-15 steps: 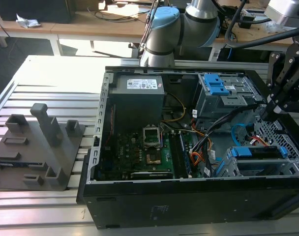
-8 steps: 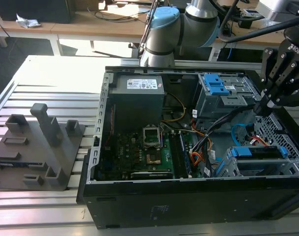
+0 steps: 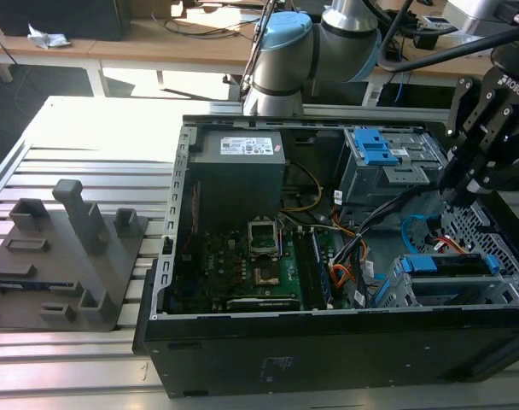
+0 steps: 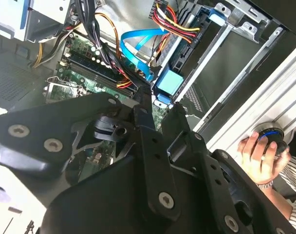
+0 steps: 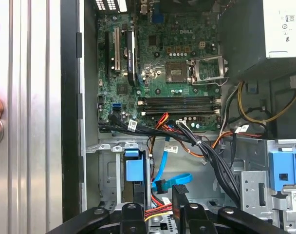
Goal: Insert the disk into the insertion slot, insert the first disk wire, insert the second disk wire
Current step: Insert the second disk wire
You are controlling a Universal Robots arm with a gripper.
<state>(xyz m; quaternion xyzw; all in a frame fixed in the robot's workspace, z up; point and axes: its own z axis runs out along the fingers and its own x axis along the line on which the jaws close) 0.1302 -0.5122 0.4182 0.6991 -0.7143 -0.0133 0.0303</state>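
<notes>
Gripper [image 3: 457, 188] hovers above disk [image 3: 456, 289], apparently seated in insertion slot [image 3: 396, 284]; jaws narrowly apart, empty. Blue data cable [image 5: 163, 163] loose nearby. Square connector to disk port, steer clear of black wire bundle [image 5: 213, 161].

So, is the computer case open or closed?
Open: the computer case is uncovered on its upward side, leaving the motherboard inside exposed.

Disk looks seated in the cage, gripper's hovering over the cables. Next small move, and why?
Probably ease the open gripper down toward the dark connector on the blue data cable. In the first wrist view the disk's blue carrier already sits in the silver drive cage, the cable's end appears to hang free beside it, and the fingers hold nothing.
</notes>
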